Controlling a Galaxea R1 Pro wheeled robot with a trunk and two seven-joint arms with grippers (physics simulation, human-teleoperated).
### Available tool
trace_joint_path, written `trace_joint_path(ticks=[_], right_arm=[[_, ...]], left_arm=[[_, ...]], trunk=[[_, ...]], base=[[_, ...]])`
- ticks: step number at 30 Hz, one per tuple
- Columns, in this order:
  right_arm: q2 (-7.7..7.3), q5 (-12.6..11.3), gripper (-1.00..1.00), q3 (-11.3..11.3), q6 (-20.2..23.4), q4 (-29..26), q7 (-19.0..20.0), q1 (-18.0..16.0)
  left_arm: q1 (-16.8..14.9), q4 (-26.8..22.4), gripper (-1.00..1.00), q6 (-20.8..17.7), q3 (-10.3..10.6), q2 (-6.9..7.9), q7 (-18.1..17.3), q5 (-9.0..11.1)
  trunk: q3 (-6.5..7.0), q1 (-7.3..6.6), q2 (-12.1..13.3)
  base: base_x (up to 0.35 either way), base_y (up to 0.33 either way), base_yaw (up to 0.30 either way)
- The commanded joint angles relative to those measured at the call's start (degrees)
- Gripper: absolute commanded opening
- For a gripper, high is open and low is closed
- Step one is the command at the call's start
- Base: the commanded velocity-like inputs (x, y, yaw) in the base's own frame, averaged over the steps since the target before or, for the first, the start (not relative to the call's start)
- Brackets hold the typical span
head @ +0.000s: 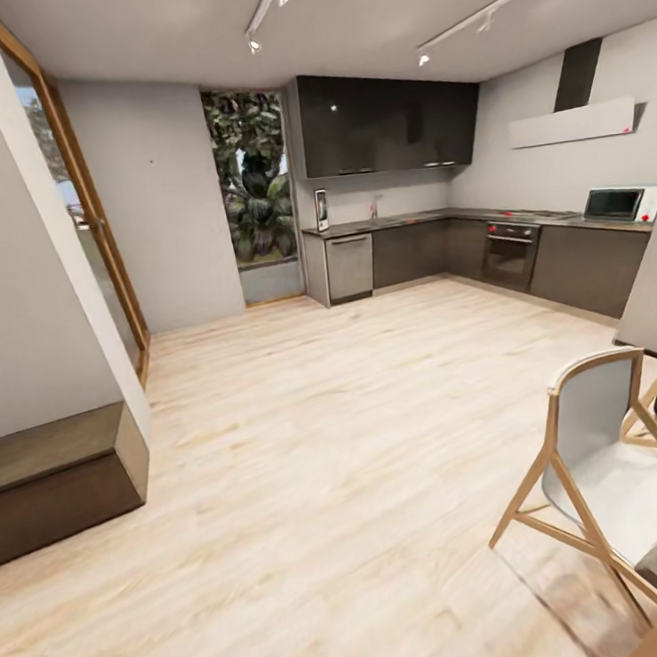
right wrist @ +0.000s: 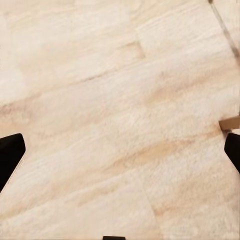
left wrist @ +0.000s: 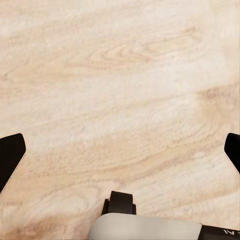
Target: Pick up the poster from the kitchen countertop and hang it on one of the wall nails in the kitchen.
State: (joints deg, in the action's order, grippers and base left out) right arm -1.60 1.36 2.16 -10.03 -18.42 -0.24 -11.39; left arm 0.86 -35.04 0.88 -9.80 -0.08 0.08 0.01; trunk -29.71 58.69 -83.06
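Head view shows a big room with a light wood floor (head: pixel 310 451). At the left is a low wooden step (head: pixel 57 480), then a window with green plants (head: pixel 251 180). Next comes the poster (head: pixel 321 210), standing up on the kitchen countertop (head: pixel 408 219), far away. At the right are the oven (head: pixel 509 251), microwave (head: pixel 618 204) and a chair (head: pixel 608 462).

I think the robot should roll slowly and straight to the poster, keeping away from the chair.

The left gripper (left wrist: pixel 120 150) and right gripper (right wrist: pixel 120 150) are both spread wide above the floor, holding nothing.
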Motion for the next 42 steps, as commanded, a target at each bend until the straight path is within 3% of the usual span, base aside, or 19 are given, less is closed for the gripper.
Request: trace_joint_path(ticks=[1,42], right_arm=[[-0.02,0.14,1.0,0.21,-0.16,0.05,-0.03,-0.04],[-0.04,0.14,1.0,0.21,-0.16,0.05,-0.03,-0.04]], left_arm=[[0.02,-0.05,1.0,0.09,-0.04,-0.01,0.01,0.0],[0.02,-0.07,1.0,0.18,-0.04,-0.01,0.01,-0.01]], trunk=[[-0.04,0.04,-0.02],[-0.04,0.04,-0.02]], base=[[0.338,0.078,0.0],[0.338,0.078,0.0]])
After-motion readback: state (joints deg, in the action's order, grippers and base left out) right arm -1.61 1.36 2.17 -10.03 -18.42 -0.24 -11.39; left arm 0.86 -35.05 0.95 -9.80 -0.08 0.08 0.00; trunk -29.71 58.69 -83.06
